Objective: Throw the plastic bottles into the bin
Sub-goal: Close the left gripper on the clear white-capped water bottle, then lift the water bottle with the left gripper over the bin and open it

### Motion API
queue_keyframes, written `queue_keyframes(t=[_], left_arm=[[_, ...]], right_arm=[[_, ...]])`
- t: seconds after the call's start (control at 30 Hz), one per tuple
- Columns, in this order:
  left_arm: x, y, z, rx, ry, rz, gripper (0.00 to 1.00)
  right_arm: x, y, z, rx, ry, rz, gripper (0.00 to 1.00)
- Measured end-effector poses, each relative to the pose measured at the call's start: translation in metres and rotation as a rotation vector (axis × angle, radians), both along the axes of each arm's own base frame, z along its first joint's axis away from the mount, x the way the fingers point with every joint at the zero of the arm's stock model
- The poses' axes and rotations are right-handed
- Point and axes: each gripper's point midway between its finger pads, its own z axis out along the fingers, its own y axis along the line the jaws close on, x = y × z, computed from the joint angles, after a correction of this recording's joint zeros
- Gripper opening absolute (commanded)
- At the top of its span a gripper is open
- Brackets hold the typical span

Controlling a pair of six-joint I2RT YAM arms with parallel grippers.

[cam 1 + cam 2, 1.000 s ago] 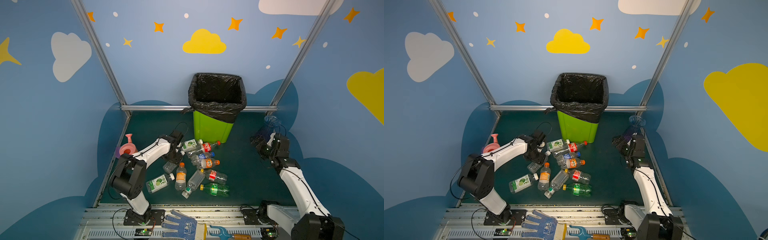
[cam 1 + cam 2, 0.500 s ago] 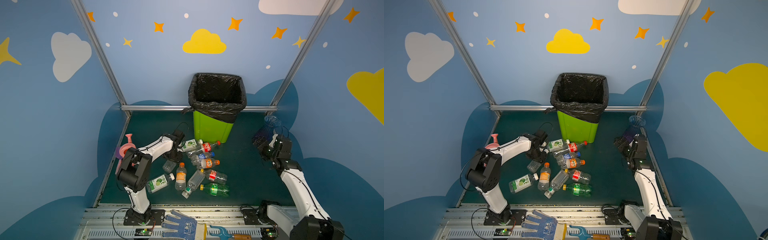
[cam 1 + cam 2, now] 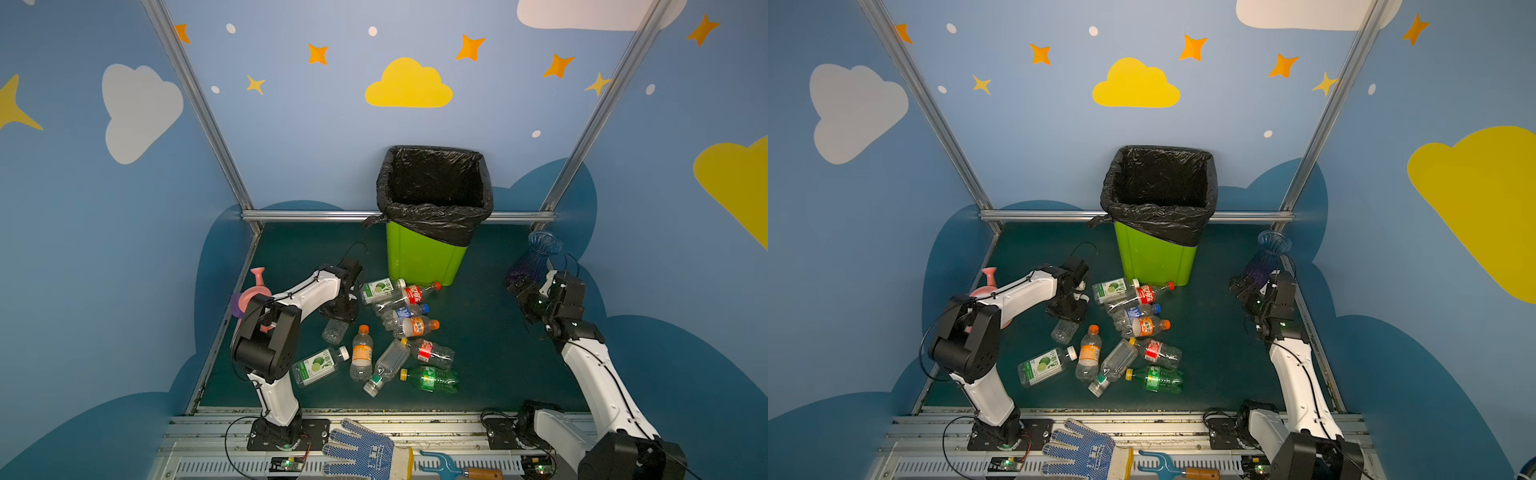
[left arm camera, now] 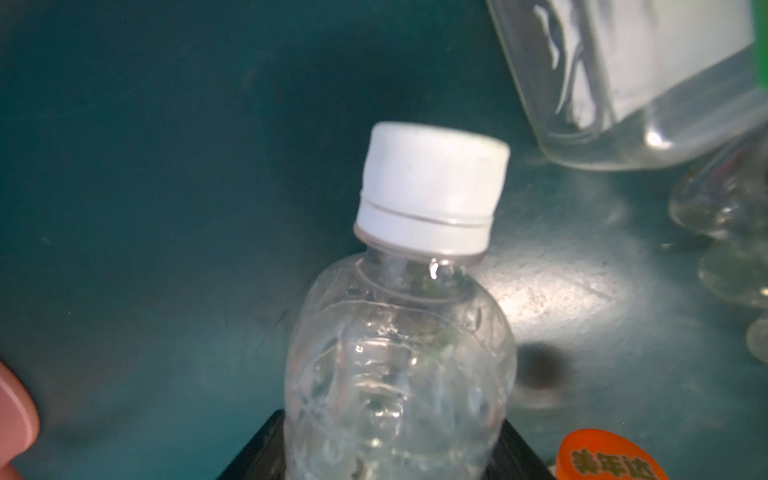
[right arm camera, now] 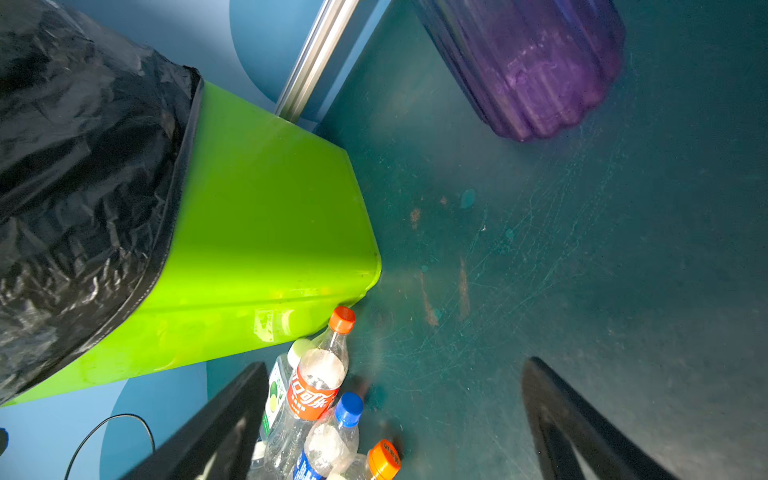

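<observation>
My left gripper (image 3: 340, 319) is down on the green floor, left of the heap of plastic bottles (image 3: 399, 320). It is shut on a small clear bottle (image 4: 399, 353) with a white cap (image 4: 432, 195). The left wrist view shows the black fingers (image 4: 513, 451) pressing on both sides of that bottle's body. In both top views the bottle's base (image 3: 334, 331) (image 3: 1064, 331) pokes out below the gripper. The lime-green bin (image 3: 424, 257) (image 5: 257, 232) with its black liner stands behind the heap. My right gripper (image 3: 517, 287) (image 5: 395, 363) hangs open over bare floor at the right.
A ribbed blue-purple vase (image 3: 538, 257) (image 5: 528, 70) stands just behind the right gripper. A pink watering can (image 3: 249, 297) sits by the left wall, behind my left arm. A blue glove (image 3: 361, 451) and a small rake (image 3: 453, 469) lie on the front rail.
My left jaws have narrowed onto the clear white-capped bottle, and the left arm's elbow has swung inward. The right arm has barely moved.
</observation>
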Motion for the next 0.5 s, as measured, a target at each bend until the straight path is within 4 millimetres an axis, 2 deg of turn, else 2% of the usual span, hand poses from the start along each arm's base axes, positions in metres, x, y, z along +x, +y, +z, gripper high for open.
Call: queue_keyframes(t=[0.13, 0.33, 0.5], left_arm=[[-0.0006, 0.0001, -0.0022, 0.001, 0.007, 0.001, 0.76], [-0.0011, 0.0001, -0.0048, 0.000, 0.017, 0.002, 0.72], [-0.0012, -0.0016, -0.0077, -0.015, 0.029, 0.009, 0.52]], right_arm=[[-0.0001, -0.0008, 0.0006, 0.002, -0.002, -0.001, 0.93], [-0.0005, -0.0014, 0.0021, 0.007, -0.006, -0.004, 0.93], [-0.0009, -0.0019, 0.0016, 0.017, -0.004, -0.008, 0.94]])
